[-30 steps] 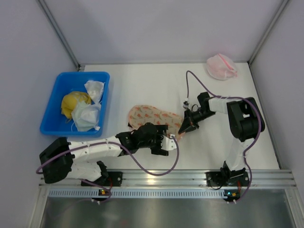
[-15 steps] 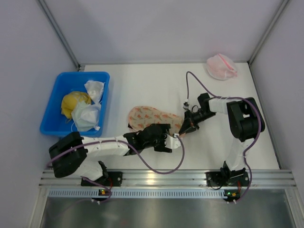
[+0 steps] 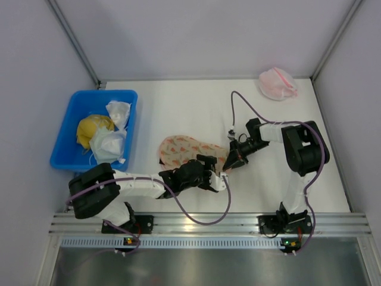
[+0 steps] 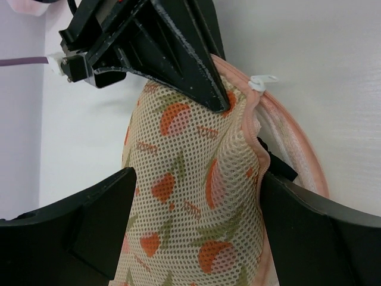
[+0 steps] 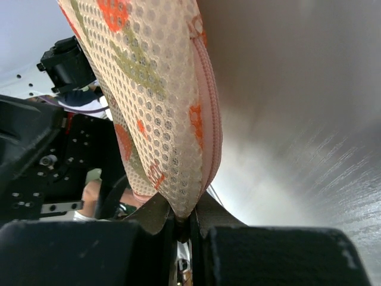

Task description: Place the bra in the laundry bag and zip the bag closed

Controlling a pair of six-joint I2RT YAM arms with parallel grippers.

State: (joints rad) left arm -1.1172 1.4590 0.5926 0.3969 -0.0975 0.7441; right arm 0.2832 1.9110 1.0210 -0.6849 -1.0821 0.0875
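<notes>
Fingers (image 5: 217, 223) of the right gripper (image 3: 233, 159) pressed shut on the tip of the laundry bag (image 3: 181, 148), pinching the mesh right beside the pink zipper edge and holding that end up from the table (image 3: 178, 101). Fingers (image 4: 89, 229) of the left gripper (image 3: 209, 173) spread wide, set one on each side of the same raised end, close against the mesh, just under the right gripper's tips in the left wrist view. No black bra to find lying on the table; only a dark strip (image 4: 277, 168) peeping between the mesh and the pink rim, possibly the bra already inside, though too little of it on show to be sure. Judging from this, placing step done and zipping step in hand: seam not closed along the right side of the bag, with a small white tab (image 4: 262, 80) just beside the pinched tip. Calls next for bringing the open left fingers up to that tab, closing on it alone and not on the mesh, then drawing it along the curved rim while keeping the right grip firm, so as to hold the bag taut. Needs care: small tab, soft mesh bulging between the fingers, easy to catch fabric or the dark strip in the teeth. Well apart, blue bin (image 3: 65, 128) with cloths at the left and pink bundle (image 3: 278, 83) in the far right corner, of no use for this step.
</notes>
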